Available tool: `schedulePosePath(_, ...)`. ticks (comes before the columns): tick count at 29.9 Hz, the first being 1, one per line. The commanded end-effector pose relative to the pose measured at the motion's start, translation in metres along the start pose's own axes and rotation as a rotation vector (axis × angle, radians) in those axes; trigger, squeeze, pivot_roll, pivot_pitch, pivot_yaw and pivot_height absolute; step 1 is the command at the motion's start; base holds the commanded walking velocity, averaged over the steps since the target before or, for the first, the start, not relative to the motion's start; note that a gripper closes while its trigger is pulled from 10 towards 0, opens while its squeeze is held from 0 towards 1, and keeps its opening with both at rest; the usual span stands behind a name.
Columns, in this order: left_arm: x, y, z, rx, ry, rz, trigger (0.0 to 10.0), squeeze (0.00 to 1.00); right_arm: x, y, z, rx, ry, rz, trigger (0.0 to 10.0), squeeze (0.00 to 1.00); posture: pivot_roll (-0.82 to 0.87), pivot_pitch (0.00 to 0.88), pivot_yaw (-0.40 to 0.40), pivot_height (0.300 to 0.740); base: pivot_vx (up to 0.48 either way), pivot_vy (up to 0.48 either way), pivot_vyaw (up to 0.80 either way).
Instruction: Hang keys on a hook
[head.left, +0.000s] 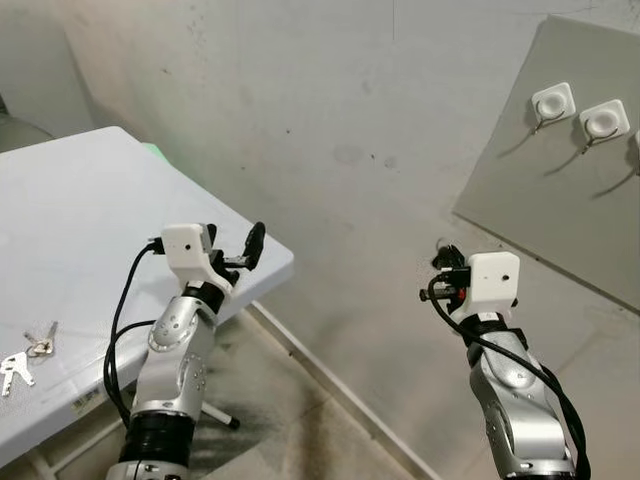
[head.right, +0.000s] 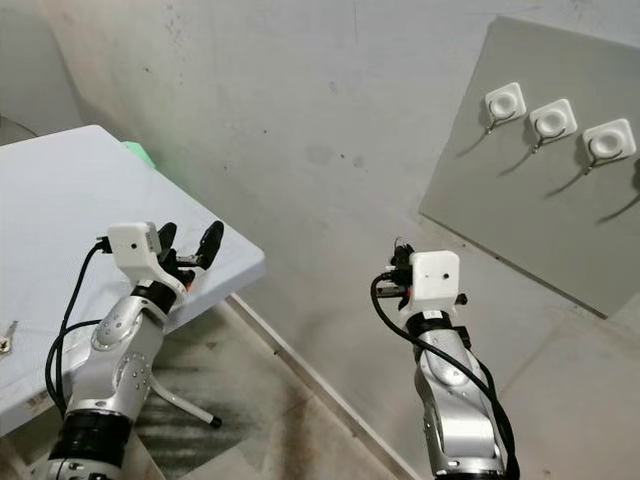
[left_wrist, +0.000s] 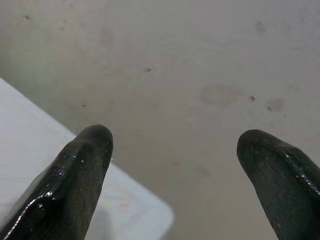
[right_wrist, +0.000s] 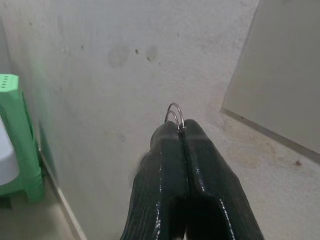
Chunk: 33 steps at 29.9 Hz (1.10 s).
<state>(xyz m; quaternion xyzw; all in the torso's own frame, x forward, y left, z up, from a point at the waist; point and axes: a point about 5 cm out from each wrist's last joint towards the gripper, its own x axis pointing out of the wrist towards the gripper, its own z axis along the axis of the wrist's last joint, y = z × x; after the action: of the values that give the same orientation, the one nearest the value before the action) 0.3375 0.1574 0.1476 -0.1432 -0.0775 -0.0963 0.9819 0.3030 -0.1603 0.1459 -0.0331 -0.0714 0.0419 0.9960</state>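
A thin metal key ring (right_wrist: 174, 114) pokes out between the tips of my right gripper (right_wrist: 178, 131), which is shut on it. That gripper (head.left: 440, 262) is raised in front of the wall, below and left of a grey board (head.right: 520, 220) carrying white hooks (head.right: 503, 103) (head.right: 552, 120) (head.right: 609, 140). Whatever hangs from the ring is hidden behind the fingers. A second bunch of keys (head.left: 28, 352) lies on the white table (head.left: 100, 220) at the far left. My left gripper (head.left: 237, 245) is open and holds nothing, hovering over the table's corner (left_wrist: 135, 210).
A green plastic stool (right_wrist: 17, 145) stands on the floor by the wall, behind the table. The table's leg (head.right: 185, 405) reaches down to a worn floor between my arms. The wall is bare and stained.
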Motion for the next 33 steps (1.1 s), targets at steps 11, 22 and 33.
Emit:
schedulePosePath(11,0.005,-0.010,-0.003,0.025,0.027,0.001,10.0,0.00,-0.001,-0.008,0.007,-0.014,-0.033,-0.020,10.0,0.00,-0.02,0.000,-0.052,0.740,0.000,0.000,-0.66)
schedulePosePath(22,0.007,-0.025,-0.002,0.085,0.041,-0.088,10.0,0.00,-0.001,-0.006,0.011,-0.001,-0.061,0.011,10.0,0.00,-0.03,0.000,-0.050,0.740,0.000,0.000,0.00)
schedulePosePath(33,0.007,-0.074,0.001,0.137,0.042,-0.331,10.0,0.00,0.005,-0.006,0.020,0.005,-0.096,0.022,10.0,0.00,-0.02,0.000,-0.053,0.740,0.000,0.000,0.00)
